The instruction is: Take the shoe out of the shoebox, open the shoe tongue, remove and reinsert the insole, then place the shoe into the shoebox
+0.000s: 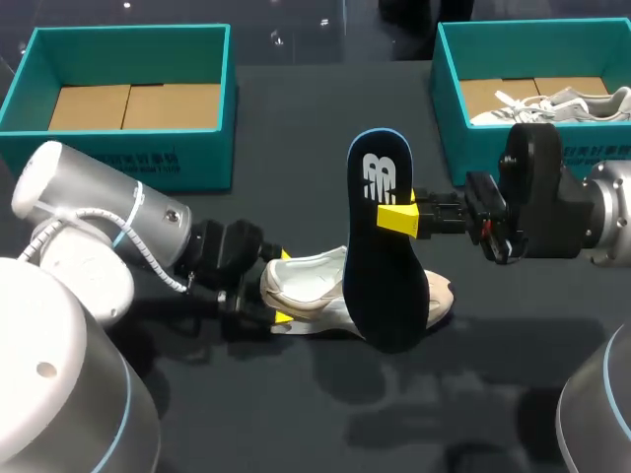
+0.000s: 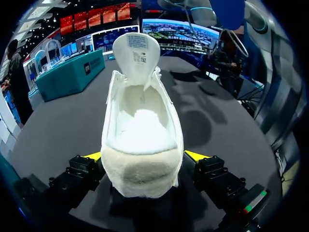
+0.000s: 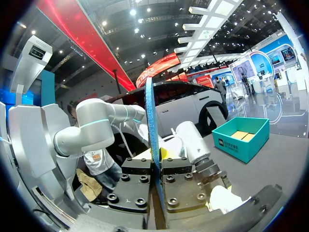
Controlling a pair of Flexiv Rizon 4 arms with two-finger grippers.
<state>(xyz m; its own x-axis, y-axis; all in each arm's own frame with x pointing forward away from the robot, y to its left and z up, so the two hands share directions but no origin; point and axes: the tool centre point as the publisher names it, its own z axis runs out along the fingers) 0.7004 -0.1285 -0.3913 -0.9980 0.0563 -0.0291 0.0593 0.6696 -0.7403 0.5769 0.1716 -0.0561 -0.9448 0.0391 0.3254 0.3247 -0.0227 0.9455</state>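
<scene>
A white shoe sits upright on the dark table, its tongue folded up and its inside bare. My left gripper stands open around the heel, with the heel filling the gap between the yellow-tipped fingers. A dark insole with a blue rim stands upright over the shoe's toe end. My right gripper is shut on its edge from the right. In the right wrist view the insole shows edge-on, clamped in that gripper.
A teal shoebox with a cardboard floor stands at the back left. A second teal box at the back right holds another white shoe. Bare dark table lies in front of the shoe.
</scene>
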